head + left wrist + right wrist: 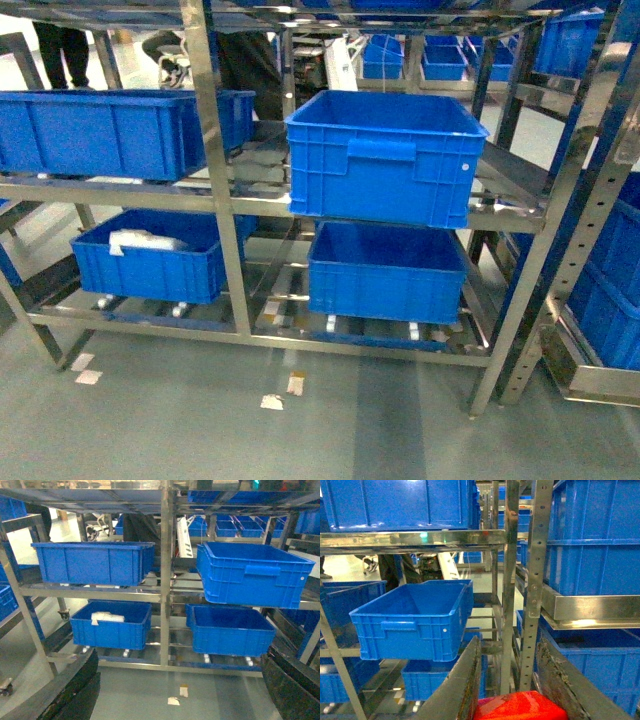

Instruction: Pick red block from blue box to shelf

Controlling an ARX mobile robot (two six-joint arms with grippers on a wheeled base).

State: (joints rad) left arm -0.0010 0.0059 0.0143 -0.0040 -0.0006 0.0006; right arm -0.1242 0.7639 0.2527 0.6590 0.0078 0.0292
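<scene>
Pinching one red block (pixel 517 706), right gripper (pixel 512 700) faces the shelf (pixel 510 580); left gripper (pixel 175 690) spread

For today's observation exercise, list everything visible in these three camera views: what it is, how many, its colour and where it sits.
shelf: one, shiny steel, facing the robot.
bright blue crates: four on the near rack, two upper, two lower; more on racks behind and to the right.
white bundle: one, inside the lower left crate.
paper scraps: several, pale, on the grey floor.
red block: one, red, between the right claw's fingers.
left claw: black fingers apart, nothing between them.
right claw: closed on the red block.
</scene>
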